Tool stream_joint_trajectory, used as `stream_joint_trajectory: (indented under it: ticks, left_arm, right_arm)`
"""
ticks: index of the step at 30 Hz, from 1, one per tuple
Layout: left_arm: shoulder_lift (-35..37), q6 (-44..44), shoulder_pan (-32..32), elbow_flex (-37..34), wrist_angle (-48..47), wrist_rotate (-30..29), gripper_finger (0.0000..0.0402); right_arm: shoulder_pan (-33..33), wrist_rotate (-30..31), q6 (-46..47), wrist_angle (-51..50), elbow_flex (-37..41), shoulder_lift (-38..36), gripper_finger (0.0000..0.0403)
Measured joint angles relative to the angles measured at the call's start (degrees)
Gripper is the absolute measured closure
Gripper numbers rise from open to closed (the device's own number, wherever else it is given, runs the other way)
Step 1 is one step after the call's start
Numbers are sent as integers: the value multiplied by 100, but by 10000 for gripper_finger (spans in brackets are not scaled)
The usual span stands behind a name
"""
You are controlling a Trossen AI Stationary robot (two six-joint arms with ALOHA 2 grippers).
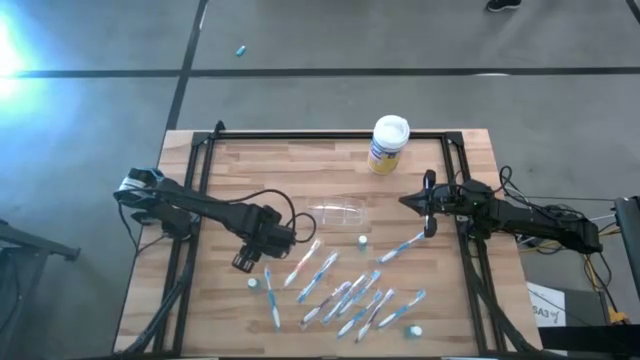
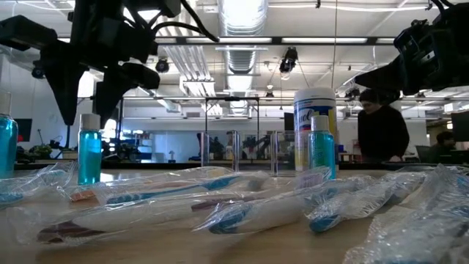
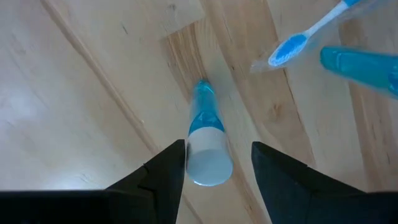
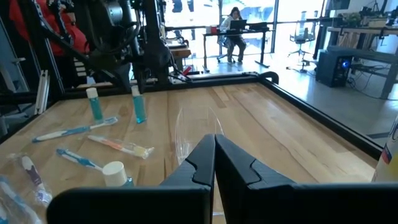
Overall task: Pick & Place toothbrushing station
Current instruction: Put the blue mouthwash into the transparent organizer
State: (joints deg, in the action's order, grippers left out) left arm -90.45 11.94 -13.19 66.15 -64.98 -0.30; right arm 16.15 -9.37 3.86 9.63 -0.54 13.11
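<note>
A small bottle of blue liquid with a white cap [image 3: 208,158] stands upright on the table. My left gripper [image 3: 217,149] is open above it, fingers pointing down on either side of the cap; it also shows in the low view [image 2: 82,117] and the high view [image 1: 244,263]. The clear plastic holder [image 1: 340,212] lies on the table's middle. Wrapped toothbrushes [image 1: 340,295] lie scattered toward the near edge. My right gripper [image 1: 430,215] is shut and empty at the right, its fingers [image 4: 214,149] pointing toward the holder [image 4: 193,130].
The white-lidded canister [image 1: 388,143] stands at the far edge. Other small bottles stand at the near left [image 1: 253,283], the middle [image 1: 362,243] and the near right [image 1: 413,330]. A black frame [image 1: 300,138] rims the table. A person [image 2: 381,125] is beyond it.
</note>
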Motion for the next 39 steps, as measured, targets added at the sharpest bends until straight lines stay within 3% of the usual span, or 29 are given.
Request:
stream_joint_trajectory:
  ticks: [25, 39]
  left_arm:
    - [55, 94, 4, 17, 114, -334, 215]
    - [55, 92, 4, 17, 162, -187, 308]
  right_arm:
    - [1, 44, 0, -1, 0, 24, 394]
    - [1, 48, 0, -2, 0, 24, 394]
